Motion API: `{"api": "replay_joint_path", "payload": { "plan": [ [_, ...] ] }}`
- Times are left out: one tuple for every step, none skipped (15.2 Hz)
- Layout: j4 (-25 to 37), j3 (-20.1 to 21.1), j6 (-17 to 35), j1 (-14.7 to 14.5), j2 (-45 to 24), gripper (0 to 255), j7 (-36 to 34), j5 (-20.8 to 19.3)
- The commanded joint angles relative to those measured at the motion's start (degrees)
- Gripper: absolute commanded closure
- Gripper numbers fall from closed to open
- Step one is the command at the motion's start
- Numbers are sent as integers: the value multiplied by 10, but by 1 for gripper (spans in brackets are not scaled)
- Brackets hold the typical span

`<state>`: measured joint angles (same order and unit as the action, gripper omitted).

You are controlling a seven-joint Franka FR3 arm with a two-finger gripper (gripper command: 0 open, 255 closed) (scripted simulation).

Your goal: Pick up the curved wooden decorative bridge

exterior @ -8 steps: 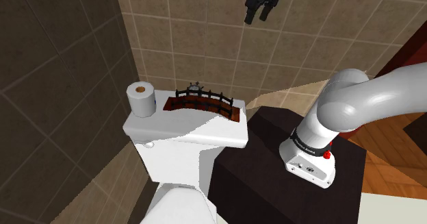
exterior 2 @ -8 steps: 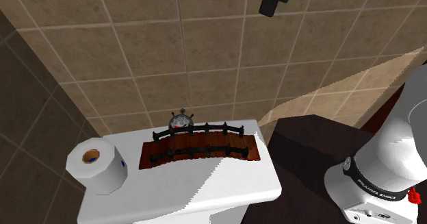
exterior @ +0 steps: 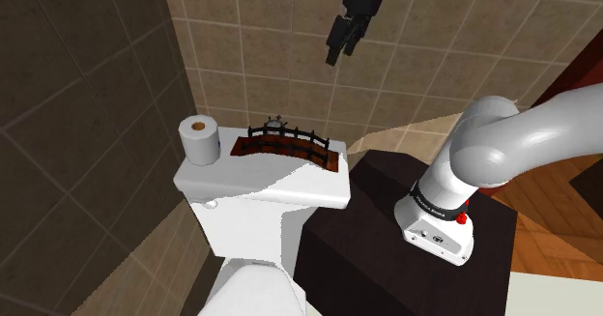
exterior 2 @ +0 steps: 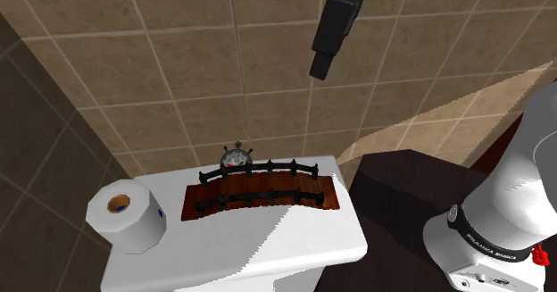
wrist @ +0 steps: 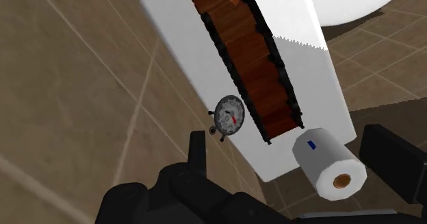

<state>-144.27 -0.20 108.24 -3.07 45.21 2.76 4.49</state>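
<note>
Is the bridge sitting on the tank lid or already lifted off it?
Sitting on it. The bridge lies flat on the white tank lid, and the open hand hangs high above, holding nothing.

White arm (exterior: 527, 130), glossy, fat rounded links. Black band (exterior: 432, 211) w/ white lettering round the lower link, small red bit (exterior: 463, 218) beside it. Gripper (exterior: 333, 59) all black, blocky, two slim fingers (wrist: 393, 157).

Tan tile back wall (exterior: 271, 34), dk tile side wall (exterior: 87, 92), white toilet (exterior: 261, 184), wood floor (exterior: 543, 190)
</note>
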Motion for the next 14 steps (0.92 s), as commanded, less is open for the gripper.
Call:
{"api": "replay_joint_path", "payload": {
  "plan": [
    [-28, 7, 50, -13, -16, 0, 14, 4],
    [-41, 9, 73, -19, -24, 0, 22, 5],
    [-52, 12, 96, -25, -33, 0, 30, 7],
    [-63, 14, 120, -31, -44, 0, 38, 8],
    [-73, 17, 143, -37, -56, 0, 45, 10],
    [-83, 19, 168, -44, -68, 0, 53, 12],
    [-91, 22, 192, -50, -82, 0, 61, 13],
    [-99, 24, 217, -56, -97, 0, 69, 15],
    [-106, 27, 242, -62, -113, 0, 77, 16],
    [-112, 29, 267, -69, -130, 0, 85, 18],
    [-118, 32, 292, -75, -148, 0, 93, 19],
    [-122, 34, 318, -81, -167, 0, 100, 21],
    [-126, 36, 344, -87, -187, 0, 108, 22],
    [-128, 38, 369, -93, -207, 0, 116, 24]
  ]
}}
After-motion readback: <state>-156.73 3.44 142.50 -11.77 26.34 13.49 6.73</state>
